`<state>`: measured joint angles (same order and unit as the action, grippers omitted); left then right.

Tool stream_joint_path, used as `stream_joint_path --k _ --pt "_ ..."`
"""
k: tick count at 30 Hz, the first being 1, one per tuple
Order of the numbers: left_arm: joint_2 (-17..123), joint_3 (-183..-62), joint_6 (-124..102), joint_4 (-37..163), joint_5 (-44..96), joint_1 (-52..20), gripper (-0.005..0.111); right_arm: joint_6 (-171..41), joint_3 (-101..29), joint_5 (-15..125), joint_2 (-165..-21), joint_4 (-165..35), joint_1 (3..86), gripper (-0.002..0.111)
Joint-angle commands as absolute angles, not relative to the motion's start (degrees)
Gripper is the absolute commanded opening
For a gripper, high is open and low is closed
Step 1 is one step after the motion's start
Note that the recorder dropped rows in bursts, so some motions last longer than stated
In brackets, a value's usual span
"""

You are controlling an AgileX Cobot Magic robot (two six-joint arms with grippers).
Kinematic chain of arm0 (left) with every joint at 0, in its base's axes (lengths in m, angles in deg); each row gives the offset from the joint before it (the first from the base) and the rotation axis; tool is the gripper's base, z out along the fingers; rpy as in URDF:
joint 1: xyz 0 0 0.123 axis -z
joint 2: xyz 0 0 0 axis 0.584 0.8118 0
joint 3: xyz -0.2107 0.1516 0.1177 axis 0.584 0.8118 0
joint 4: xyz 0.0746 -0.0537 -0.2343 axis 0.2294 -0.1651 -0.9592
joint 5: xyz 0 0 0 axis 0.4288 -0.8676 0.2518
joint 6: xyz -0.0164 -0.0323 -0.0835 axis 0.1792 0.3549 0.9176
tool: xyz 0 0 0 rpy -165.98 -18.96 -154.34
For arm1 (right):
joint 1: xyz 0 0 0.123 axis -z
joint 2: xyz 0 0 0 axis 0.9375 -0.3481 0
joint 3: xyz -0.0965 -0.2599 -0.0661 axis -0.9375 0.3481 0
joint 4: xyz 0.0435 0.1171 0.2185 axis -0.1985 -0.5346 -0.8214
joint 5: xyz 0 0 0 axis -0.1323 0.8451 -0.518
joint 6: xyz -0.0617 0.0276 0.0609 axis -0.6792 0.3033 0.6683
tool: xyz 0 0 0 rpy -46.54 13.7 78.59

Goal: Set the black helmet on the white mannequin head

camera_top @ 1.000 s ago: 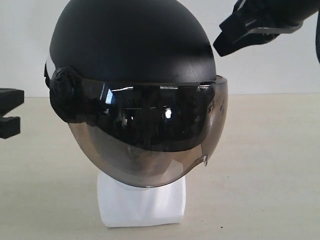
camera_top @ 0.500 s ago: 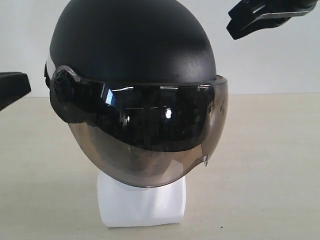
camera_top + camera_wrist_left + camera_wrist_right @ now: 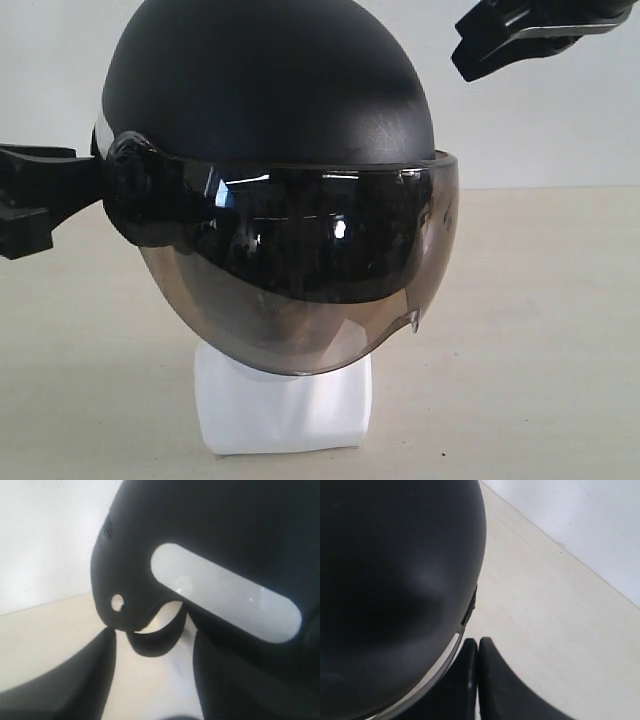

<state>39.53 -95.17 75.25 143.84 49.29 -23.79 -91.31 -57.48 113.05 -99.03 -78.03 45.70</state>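
Black helmet (image 3: pixel 270 90) side is where my left claw (image 3: pixel 60 200) sits. Its jaws stand apart close against the side pivot (image 3: pixel 130 175). From the wrist camera I see a clear gap between the fingers, with only the dangling strap (image 3: pixel 155 642) showing beyond them, so I read it as spread and holding nothing. Whether a finger touches the shell I cannot tell. My right claw (image 3: pixel 520 35) hangs above and off to the other side, apart from the shell, its fingers pressed together on nothing.

Outward from there, the black helmet is seated over the white mannequin head (image 3: pixel 285 405). The visor (image 3: pixel 300 260) is down across the face, and only the squared neck base shows below it, standing on the table (image 3: pixel 540 330). I judge the placing itself done. What is left is to back both arms away without nudging the shell. The one snag risk I see is the left fingers so near the strap and pivot.
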Motion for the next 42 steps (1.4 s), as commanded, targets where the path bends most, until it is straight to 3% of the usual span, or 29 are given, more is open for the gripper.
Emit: stream_joint_path --k 1,17,28,42 --pt "40.36 -97.35 74.28 143.30 45.43 -23.89 0.043 -91.30 -57.91 113.29 -98.76 -78.40 45.72 0.000" --pt "45.79 -100.47 72.97 142.87 47.40 -23.89 0.043 -92.01 -57.91 114.15 -98.76 -81.20 45.72 0.000" --pt "45.79 -100.79 80.96 152.75 48.84 -23.89 0.043 -92.18 -57.91 114.15 -98.76 -80.82 45.72 0.000" --pt "45.79 -101.37 66.03 152.75 49.09 -23.89 0.043 -92.28 -57.91 113.77 -98.76 -80.82 45.72 0.000"
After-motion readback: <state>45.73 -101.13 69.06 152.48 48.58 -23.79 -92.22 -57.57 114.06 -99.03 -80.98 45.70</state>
